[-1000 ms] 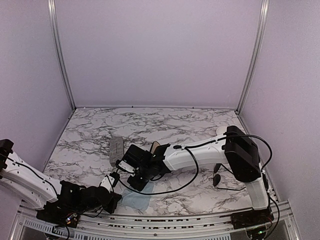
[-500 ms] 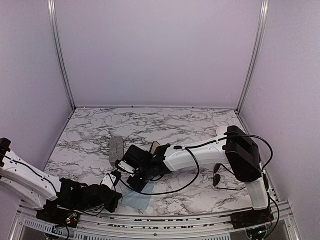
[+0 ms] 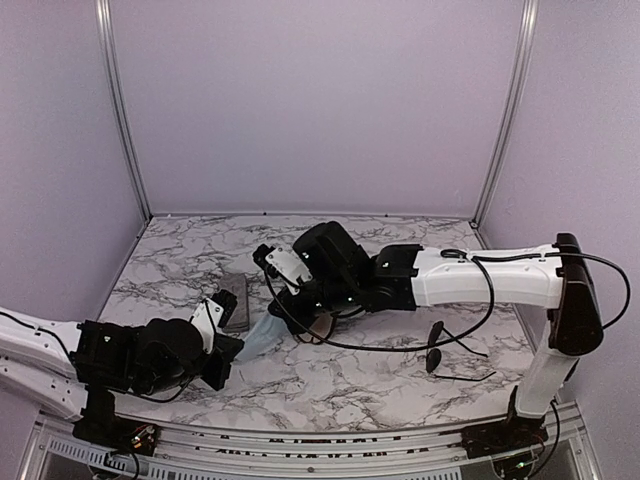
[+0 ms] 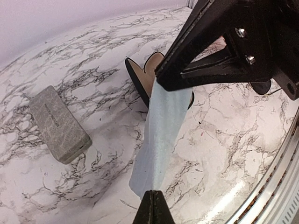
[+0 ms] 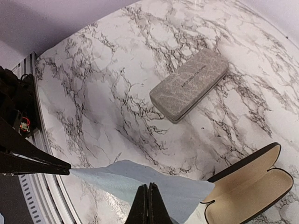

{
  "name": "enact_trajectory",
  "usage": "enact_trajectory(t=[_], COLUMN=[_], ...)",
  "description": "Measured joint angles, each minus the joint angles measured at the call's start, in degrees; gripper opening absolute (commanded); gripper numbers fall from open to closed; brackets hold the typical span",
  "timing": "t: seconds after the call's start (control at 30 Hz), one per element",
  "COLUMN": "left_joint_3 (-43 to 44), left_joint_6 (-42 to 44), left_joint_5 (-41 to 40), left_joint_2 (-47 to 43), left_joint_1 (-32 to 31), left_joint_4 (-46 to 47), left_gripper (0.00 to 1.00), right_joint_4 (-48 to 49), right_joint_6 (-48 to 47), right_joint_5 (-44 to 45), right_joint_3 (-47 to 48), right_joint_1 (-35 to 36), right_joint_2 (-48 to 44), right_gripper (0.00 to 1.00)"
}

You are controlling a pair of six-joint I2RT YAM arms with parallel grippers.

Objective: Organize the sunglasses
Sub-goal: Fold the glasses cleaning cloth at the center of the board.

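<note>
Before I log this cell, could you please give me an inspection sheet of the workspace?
Surface: marble-patterned table.
Job's things: one pair of sunglasses lying on the table's right side, untouched; second pair not seen.
Clutter: closed grey case; open black case; light blue cloth.
Grippers: left gripper and right gripper both shut on the cloth, stretched between them.
Cables: black cable looping below the right arm.
Surroundings: plain lilac walls.

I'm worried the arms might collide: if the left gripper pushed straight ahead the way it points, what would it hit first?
Beyond the blue cloth it pinches, the left gripper looks aimed at the right gripper, which holds the cloth's far end. The open black case lies just behind, though depth is unclear.
</note>
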Motion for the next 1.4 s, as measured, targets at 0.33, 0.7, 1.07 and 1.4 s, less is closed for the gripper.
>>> enact_trajectory(t=[0.33,0.7,1.07,1.4], left_joint_3=[4.4,4.4,5.2,7.8], left_joint_6=[11.4,11.9,12.8,21.3], left_joint_5=[1.7,9.7,5.8,3.1], left_joint_2=[4.6,7.0,5.4,7.5], left_joint_1=[1.5,1.5,1.6,5.5], left_joint_4=[-4.3,-4.6,-5.5,-3.7], left_gripper=[0.00,0.00,0.00,0.00], right_joint_4=[8.3,11.8,11.7,12.5], right_joint_6=[1.7,4.6,5.1,3.8], right_joint_5=[-3.3,-4.5,-1.5,0.3], right_joint_3=[-14.5,-21.2,-21.2,-18.6], right_joint_1=[-0.3,1.3,2.1,-0.8], right_joint_2=[-4.3,-8.1,-11.0,-9.4], right_gripper=[0.00,0.00,0.00,0.00])
